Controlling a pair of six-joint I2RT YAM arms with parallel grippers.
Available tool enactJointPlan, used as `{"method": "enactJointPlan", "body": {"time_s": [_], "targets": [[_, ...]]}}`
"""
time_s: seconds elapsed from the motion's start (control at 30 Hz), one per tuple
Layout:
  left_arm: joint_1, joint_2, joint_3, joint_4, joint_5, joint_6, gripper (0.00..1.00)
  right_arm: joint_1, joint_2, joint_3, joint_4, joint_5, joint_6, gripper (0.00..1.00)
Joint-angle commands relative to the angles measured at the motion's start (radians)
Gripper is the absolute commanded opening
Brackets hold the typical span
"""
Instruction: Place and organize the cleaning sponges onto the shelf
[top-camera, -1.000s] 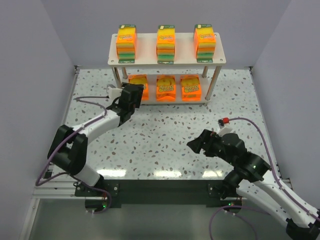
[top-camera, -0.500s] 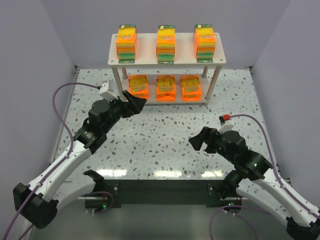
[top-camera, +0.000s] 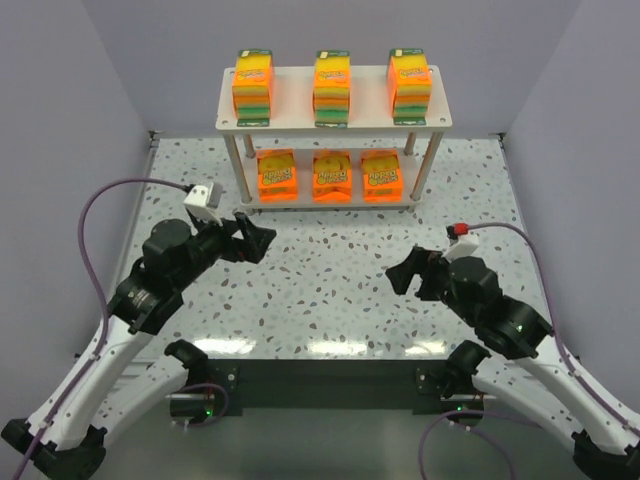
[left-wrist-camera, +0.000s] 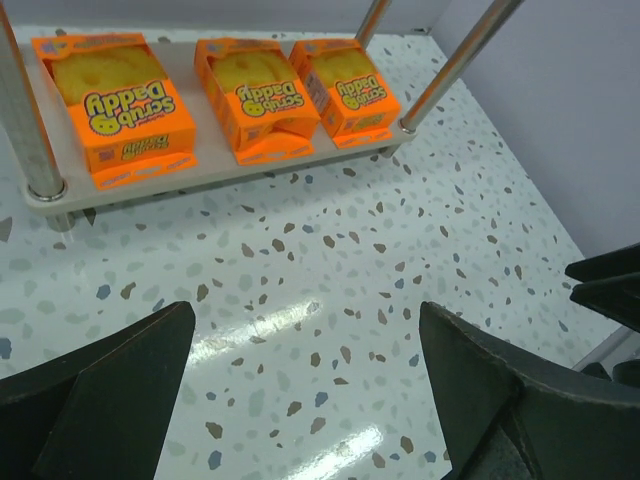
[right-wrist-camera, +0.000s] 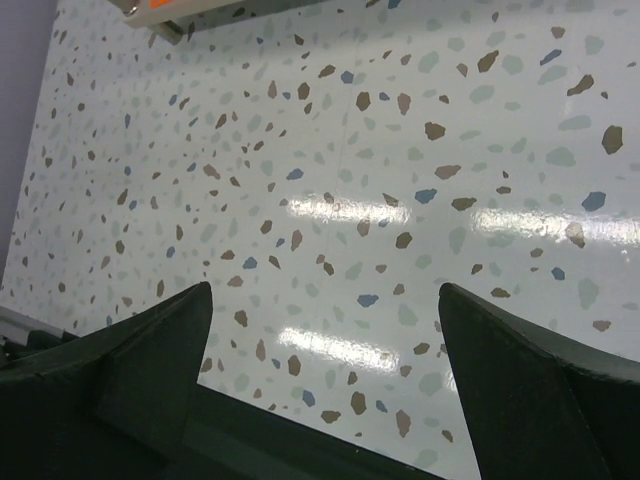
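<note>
Top external view: we see the shelf (top-camera: 375, 122) at the table's (top-camera: 330, 285) far edge with all six sponges (top-camera: 333, 85) on it. Three stand upright on the top board (top-camera: 295, 122) and three sit in a row on the bottom board (left-wrist-camera: 205, 165), flanked by thin legs (left-wrist-camera: 455, 65). Our left gripper (top-camera: 258, 238) hovers near the shelf's left front corner, fingers spread wide over bare speckled table. Our right gripper (top-camera: 400, 273) hangs well apart from the shelf, nearer the front, fingers likewise spread. A purple cable (top-camera: 110, 186) loops off each wrist, and grey walls (top-camera: 60, 120) close in around the table
</note>
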Motion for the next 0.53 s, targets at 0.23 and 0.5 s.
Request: {"method": "enactJointPlan", "body": {"time_s": [0.23,0.5], "targets": [[-0.001,-0.062,0.116,-0.072,0.016,0.099,1.0,-0.001,-0.086,0.084,-0.05,0.105,-0.071,0.99],[-0.001,-0.106,0.1,-0.037,0.01,0.093,1.0,-0.001,-0.077,0.083,-0.047,0.148,-0.068,0.99]]}}
